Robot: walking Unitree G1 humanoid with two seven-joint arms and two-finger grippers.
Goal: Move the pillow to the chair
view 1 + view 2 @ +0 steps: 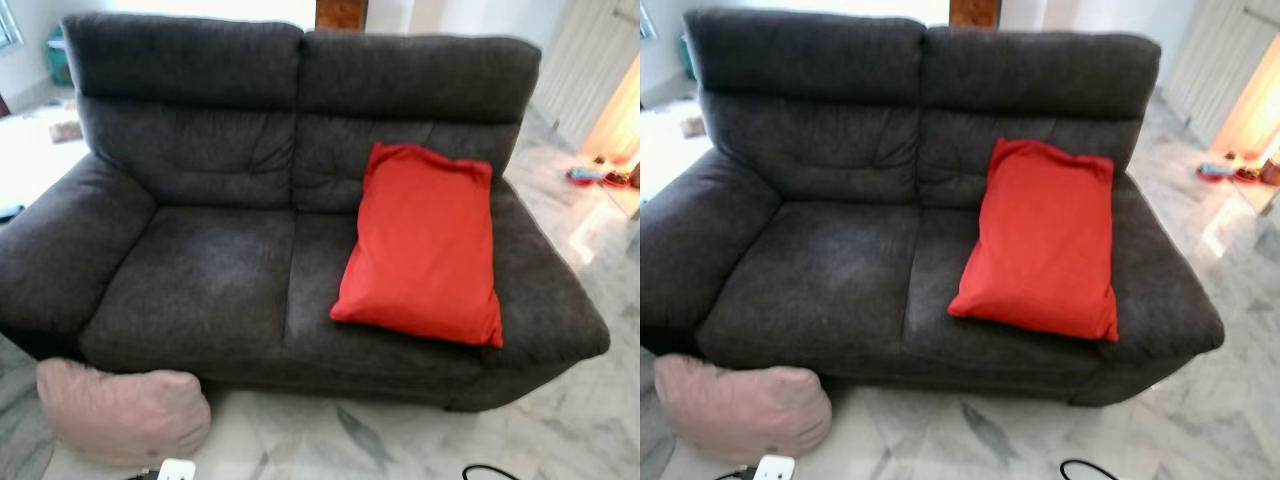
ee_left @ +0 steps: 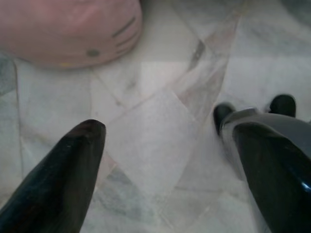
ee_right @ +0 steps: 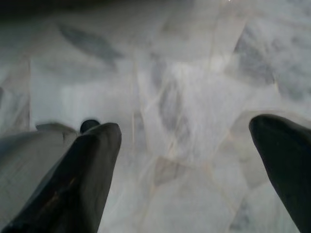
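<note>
Grippers first: left gripper [image 2: 165,160] hangs low, pointing down at the marble floor [image 2: 160,121], fingers [image 2: 63,179] spread wide apart, nothing between them. Pink plush cushion [image 2: 68,29] lies on the floor just beyond its tips, a whiskered face printed on it. Right gripper [image 3: 189,165] hangs the same way, aimed at bare marble, fingers [image 3: 82,179] also well apart and empty. Both arms moving at the robot's sides, neither near the sofa. Head views: dark grey two-seat sofa [image 1: 200,260] straight ahead. Red pillow [image 1: 425,245] sits on the sofa's right seat, tilted, its top edge leaning against the backrest, lower edge near the seat's front. Pink cushion on the floor at the sofa's front left corner, touching its base. White charger-like block [image 1: 176,469] just beside it; black cable loop [image 1: 490,472] on the floor to the right.
</note>
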